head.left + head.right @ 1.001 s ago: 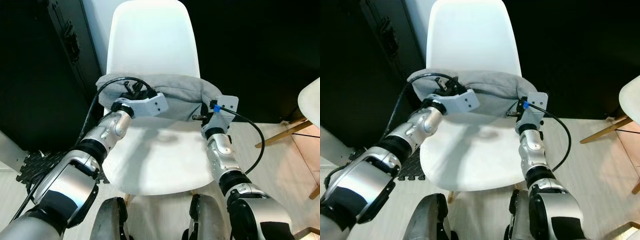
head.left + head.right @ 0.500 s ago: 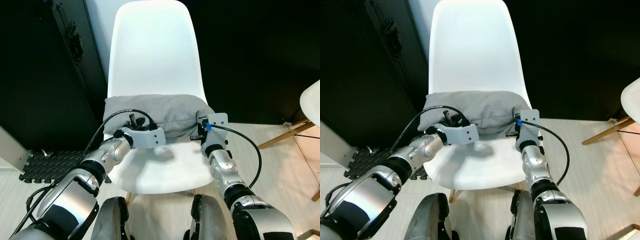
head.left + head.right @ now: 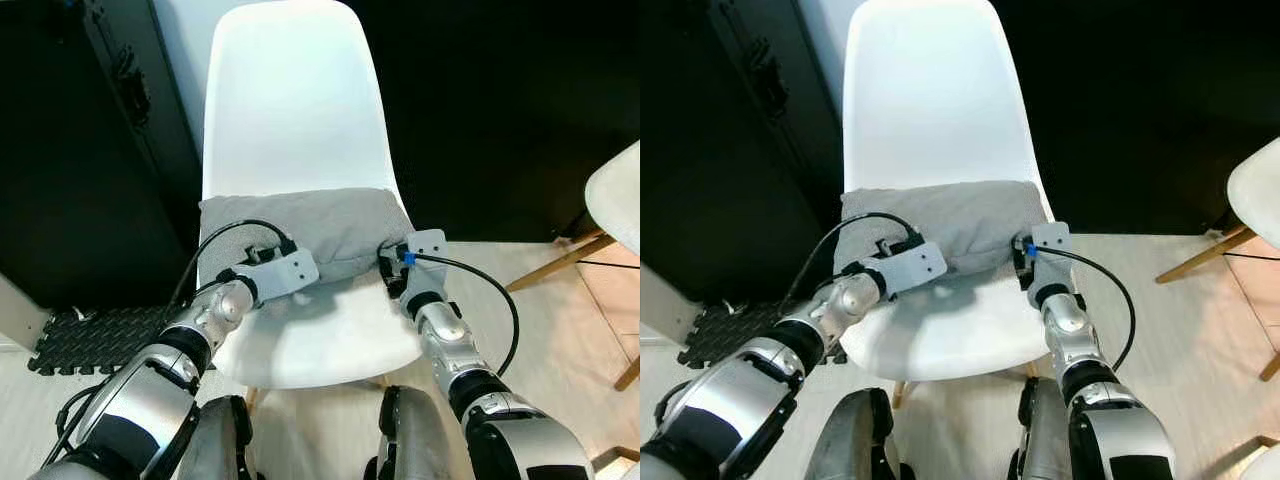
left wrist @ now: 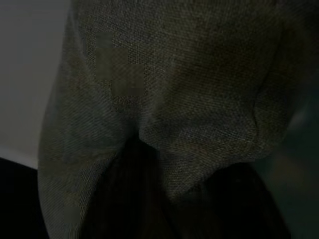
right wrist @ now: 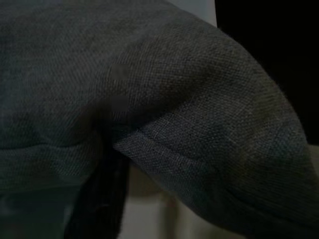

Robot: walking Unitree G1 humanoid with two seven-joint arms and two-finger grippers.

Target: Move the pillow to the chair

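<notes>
Pillow [image 3: 300, 228] sat on the chair [image 3: 290, 110] seat against the backrest, left gripper [image 3: 262, 262] and right gripper [image 3: 390, 268] both pinching its front corners; best to release both together, then retreat straight back

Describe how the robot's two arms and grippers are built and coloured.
Both arms are silver metal segments joined by black bands. The left gripper and right gripper each sit behind a flat pale-grey wrist plate with small holes. A black cable loops off each wrist, and the right one ends in a small blue connector. The gripper fingers are black.
</notes>
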